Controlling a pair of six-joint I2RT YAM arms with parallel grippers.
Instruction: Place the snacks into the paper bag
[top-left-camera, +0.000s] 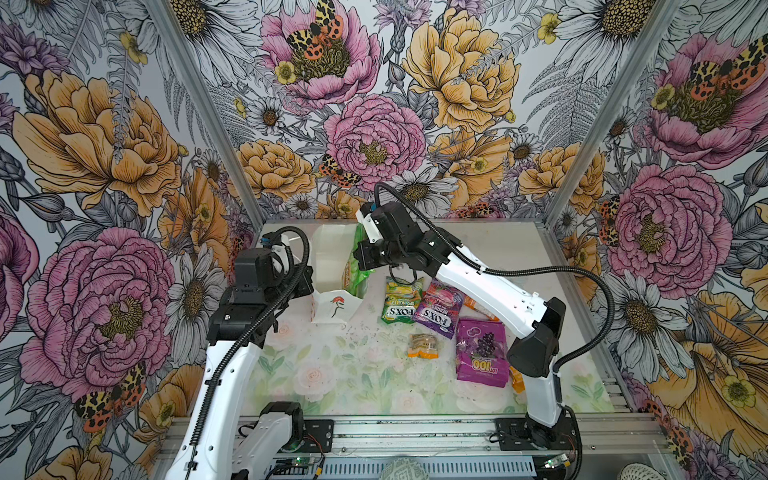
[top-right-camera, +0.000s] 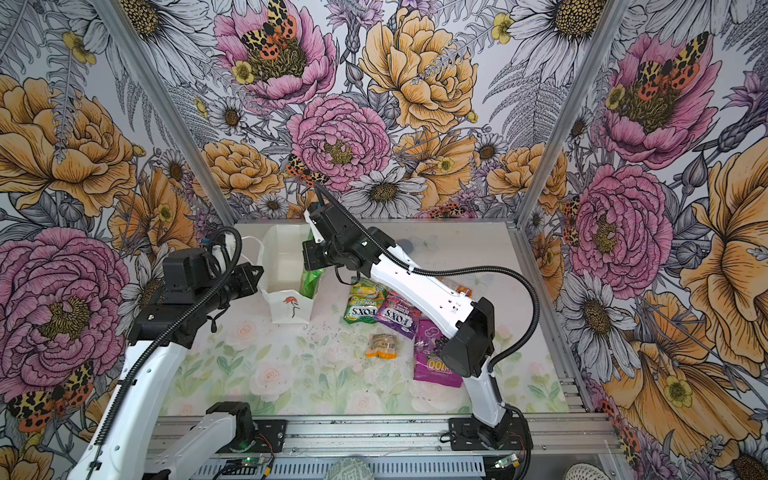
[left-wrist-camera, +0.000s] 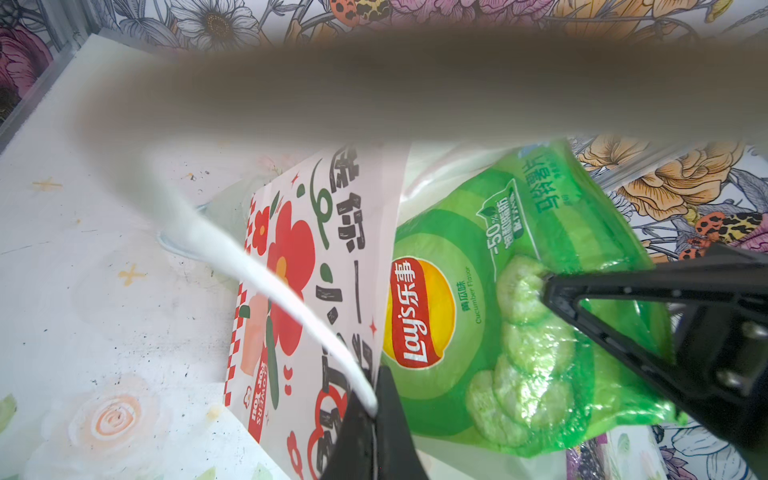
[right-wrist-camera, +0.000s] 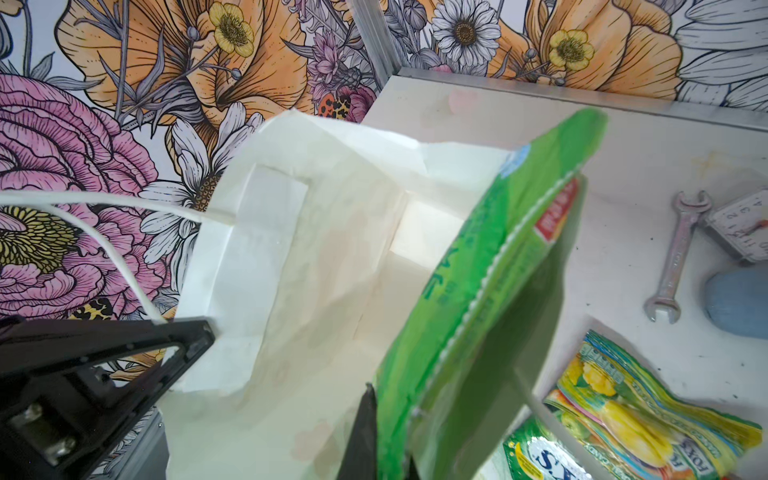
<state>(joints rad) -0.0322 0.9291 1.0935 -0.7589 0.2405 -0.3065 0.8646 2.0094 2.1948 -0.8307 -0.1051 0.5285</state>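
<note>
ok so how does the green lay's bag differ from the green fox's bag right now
The green Lay's bag is pinched in the right gripper, held up at the paper bag's mouth; the green Fox's bag lies flat on the table, not held. The Lay's bag pictures cucumber slices, the Fox's bag yellow fruit. Both are green crinkly plastic packets.

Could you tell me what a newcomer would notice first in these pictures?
The green Lay's chip bag hangs from the right claw at the rim of the open paper bag, left of centre. The left claw pinches the paper bag's rim; Fox's candy bags lie to the right.
</note>
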